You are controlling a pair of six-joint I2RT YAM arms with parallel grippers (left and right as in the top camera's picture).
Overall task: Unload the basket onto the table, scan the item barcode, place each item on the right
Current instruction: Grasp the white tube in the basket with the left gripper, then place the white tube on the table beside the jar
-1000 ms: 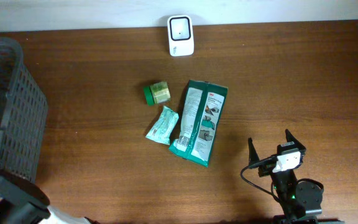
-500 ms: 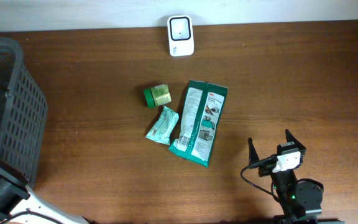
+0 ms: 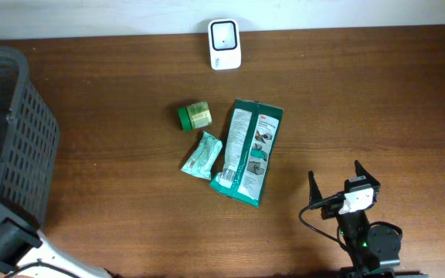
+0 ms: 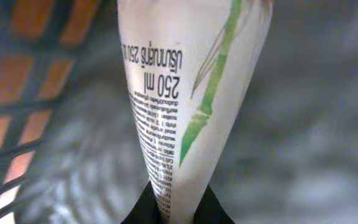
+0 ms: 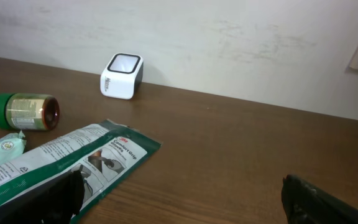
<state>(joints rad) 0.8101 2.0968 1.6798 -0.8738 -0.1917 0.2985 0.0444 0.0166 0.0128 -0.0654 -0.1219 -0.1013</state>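
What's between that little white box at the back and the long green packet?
Nothing: the overhead view shows only bare wooden table between the small white box and long green packet.

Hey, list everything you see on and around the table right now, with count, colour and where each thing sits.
table: 1, brown wood, under everything
scanner: 1, white, far edge, middle
jar: 1, green lid, on its side, centre
sachet: 1, pale green, beside the pouch
pouch: 1, green and white, centre
basket: 1, dark grey, left edge
tube: 1, white with green bamboo print, by the basket's mesh wall
left fingers: 2, black, closed on the tube's end
right fingers: 2, black, spread open, near right
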